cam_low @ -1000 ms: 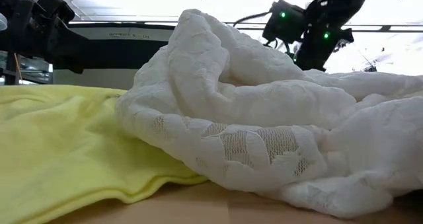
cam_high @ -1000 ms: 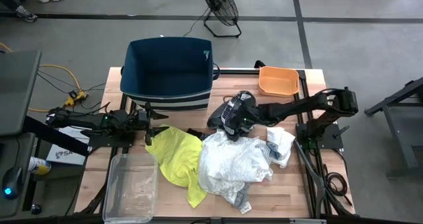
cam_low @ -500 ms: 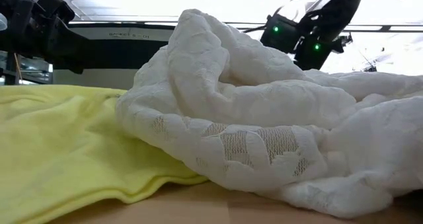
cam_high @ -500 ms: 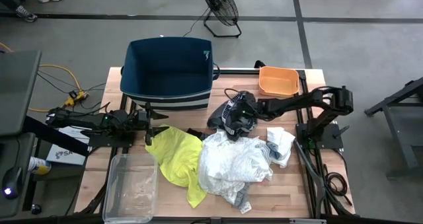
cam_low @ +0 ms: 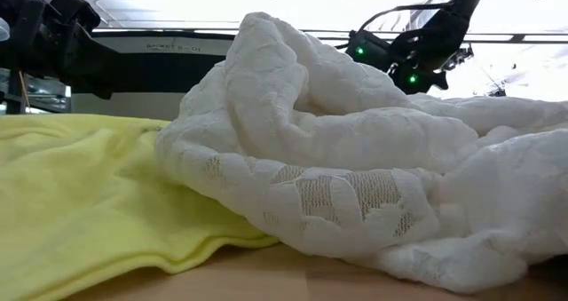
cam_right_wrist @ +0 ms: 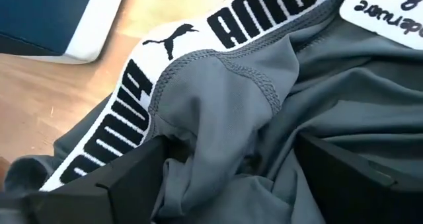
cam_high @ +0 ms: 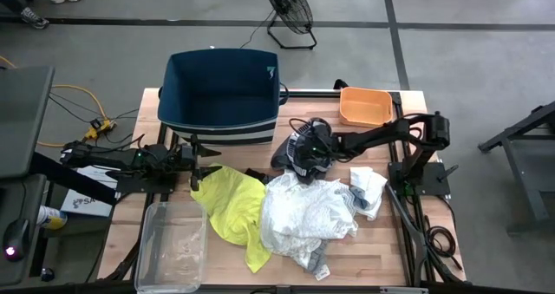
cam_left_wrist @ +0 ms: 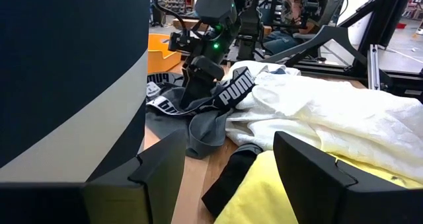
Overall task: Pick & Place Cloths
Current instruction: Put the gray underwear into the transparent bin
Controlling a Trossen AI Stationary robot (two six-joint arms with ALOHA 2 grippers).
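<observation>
So the right gripper (cam_high: 299, 155) is down on the grey underwear with the black-and-white logo waistband (cam_right_wrist: 218, 112), which lies on the table just off the front right corner of the dark-blue bin (cam_high: 221, 90) and beside the big white lace garment (cam_high: 308, 212). Its fingers are spread wide on either side of a raised fold of the grey fabric, not pinched yet as far as I can see, so nothing is held.

The left gripper (cam_high: 204, 161) just hangs well above the table by the bin with its fingers partly apart and empty, the neon-yellow garment (cam_high: 234, 207) right in front of it.

My take on the handling: this stuff is light, floppy and will drape and drag once lifted. The thin grey jersey could slip out of a shallow pinch. I'd go for that bunched fold near the waistband, since the elastic band is thicker and gives the fingers more to bite on.
</observation>
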